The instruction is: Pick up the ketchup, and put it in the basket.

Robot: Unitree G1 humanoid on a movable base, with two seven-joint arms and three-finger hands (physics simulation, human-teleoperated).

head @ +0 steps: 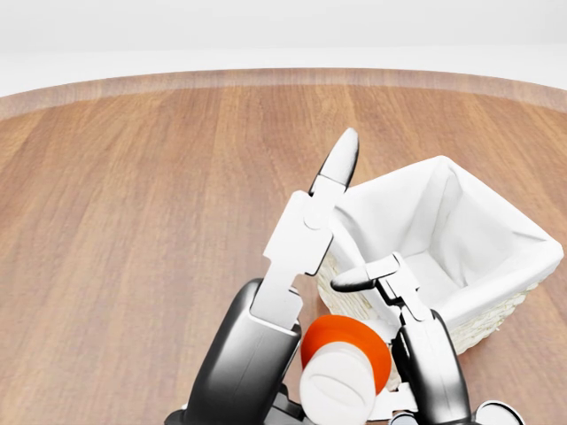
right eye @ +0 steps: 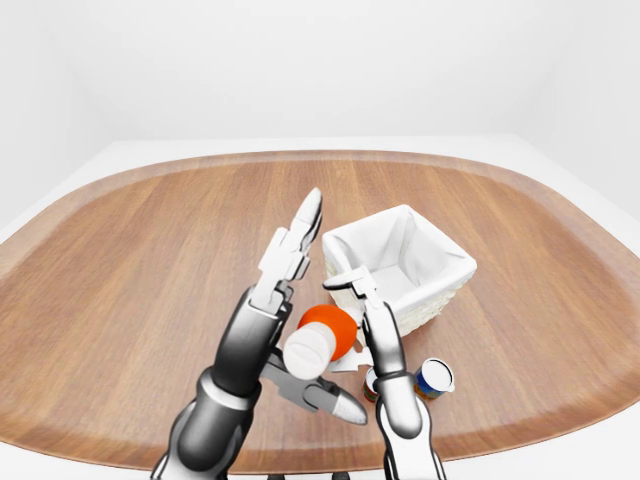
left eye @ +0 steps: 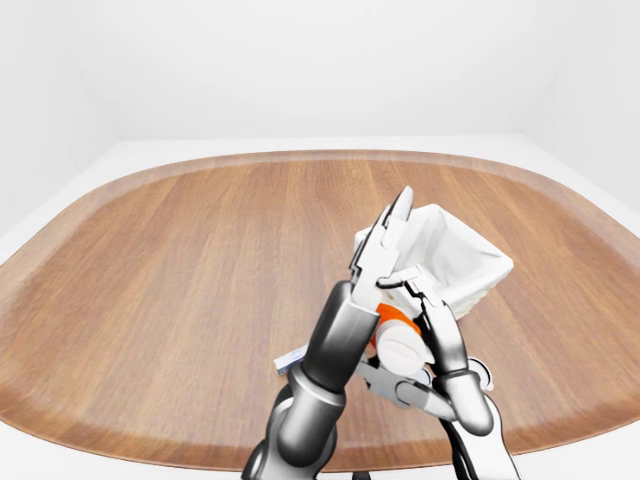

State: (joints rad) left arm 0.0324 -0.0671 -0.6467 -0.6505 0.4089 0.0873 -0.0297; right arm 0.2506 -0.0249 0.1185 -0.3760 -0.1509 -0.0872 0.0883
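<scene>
The ketchup [head: 341,363], a red bottle with a white cap pointing at the camera, hangs above the table at the bottom of the head view. My left hand [right eye: 328,300] is open: its long fingers [head: 312,220] stretch up past the bottle and its thumb [right eye: 325,397] reaches out below. On the bottle's right side my right hand [head: 370,276] curls its fingers round the red body. The white-lined wicker basket [head: 496,211] stands just beyond and to the right of both hands, open side up.
A small tin can [right eye: 433,378] and a darker little container [right eye: 372,381] stand on the oval wooden table [right eye: 130,260] near my right forearm. Under my left arm a flat pale object [left eye: 290,360] lies on the wood.
</scene>
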